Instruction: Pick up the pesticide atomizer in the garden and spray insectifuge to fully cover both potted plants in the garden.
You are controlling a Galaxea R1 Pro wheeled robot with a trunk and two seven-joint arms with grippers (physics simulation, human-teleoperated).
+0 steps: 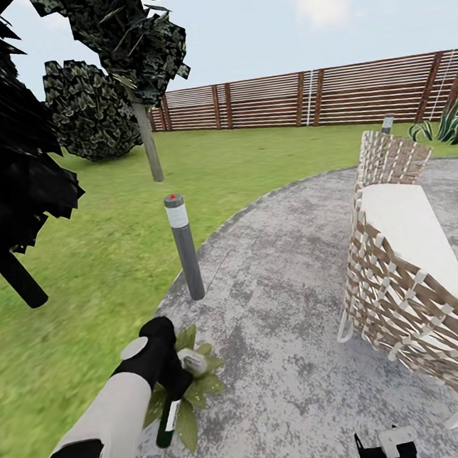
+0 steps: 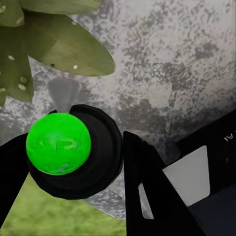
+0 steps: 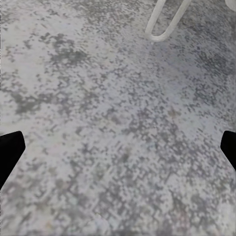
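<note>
The atomizer (image 1: 168, 415) sits clamped in the left gripper (image 1: 177, 378) directly over a plant (image 1: 194, 384), so I judge a steady nozzle aimed down at its leaves best, while the right gripper (image 1: 388, 446) hangs wide beside the chair (image 1: 408, 286)

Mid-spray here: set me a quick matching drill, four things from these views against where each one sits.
Things:
1. pesticide atomizer
2. potted plant
3. bollard lamp
4. wicker bench

Places:
A. on the patio's right side
B. upright at the lawn-patio edge
C. in the left gripper
D. under the left gripper, at the patio edge

Pairs: 1-C, 2-D, 3-B, 4-A
</note>
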